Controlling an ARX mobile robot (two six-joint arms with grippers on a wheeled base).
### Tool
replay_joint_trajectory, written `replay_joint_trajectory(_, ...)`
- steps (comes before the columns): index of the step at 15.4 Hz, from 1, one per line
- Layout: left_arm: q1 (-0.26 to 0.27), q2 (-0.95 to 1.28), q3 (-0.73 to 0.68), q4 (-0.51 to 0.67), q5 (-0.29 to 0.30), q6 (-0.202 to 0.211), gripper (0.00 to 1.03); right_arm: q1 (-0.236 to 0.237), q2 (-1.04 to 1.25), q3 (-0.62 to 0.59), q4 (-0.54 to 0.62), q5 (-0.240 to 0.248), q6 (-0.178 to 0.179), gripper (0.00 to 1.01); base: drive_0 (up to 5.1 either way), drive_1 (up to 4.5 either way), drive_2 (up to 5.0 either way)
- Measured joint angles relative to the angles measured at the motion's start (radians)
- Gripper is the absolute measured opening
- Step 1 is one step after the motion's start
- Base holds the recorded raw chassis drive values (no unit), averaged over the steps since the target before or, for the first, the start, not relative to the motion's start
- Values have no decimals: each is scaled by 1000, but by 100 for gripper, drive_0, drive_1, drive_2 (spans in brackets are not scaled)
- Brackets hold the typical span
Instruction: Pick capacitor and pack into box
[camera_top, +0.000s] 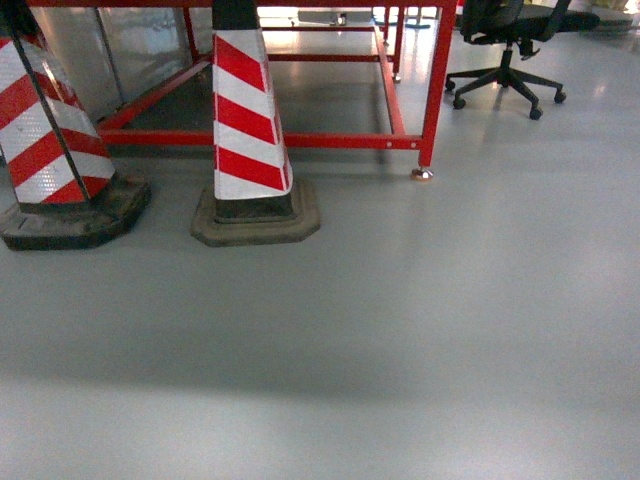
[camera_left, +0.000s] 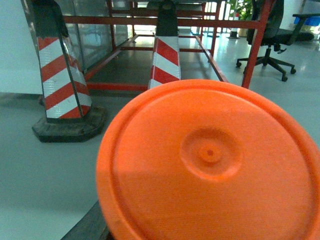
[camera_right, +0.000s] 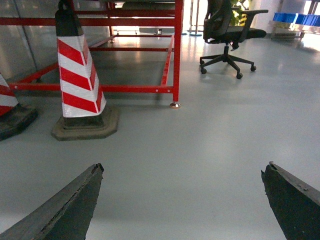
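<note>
A large orange round face with a small centre dimple, the capacitor (camera_left: 210, 165), fills most of the left wrist view and hangs above the floor. It hides nearly all of my left gripper; only one dark finger (camera_left: 92, 226) shows along its lower left edge, so the gripper holds it. My right gripper (camera_right: 183, 172) is open, its two dark fingertips wide apart over bare grey floor with nothing between them. The box is out of view. Neither gripper shows in the head view.
Two red-and-white striped cones on black bases (camera_top: 250, 120) (camera_top: 50, 140) stand ahead on the grey floor. Behind them is a red metal frame (camera_top: 435, 90), and a black office chair (camera_top: 505, 55) stands at the far right.
</note>
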Motion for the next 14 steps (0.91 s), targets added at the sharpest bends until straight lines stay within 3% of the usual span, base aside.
replay_joint_trajectory(6,0,0,0,-1,-2,0,44,0,0,0,-5,0,0,98,-495,250,250)
replay_joint_trajectory(10,0,0,0,-2,-3,0,44,0,0,0,-3,-2,0,98,0,0,0)
replay_joint_trajectory(14,0,0,0,-2,0,0,44,0,0,0,-3,-1,0,98,16,419,-387)
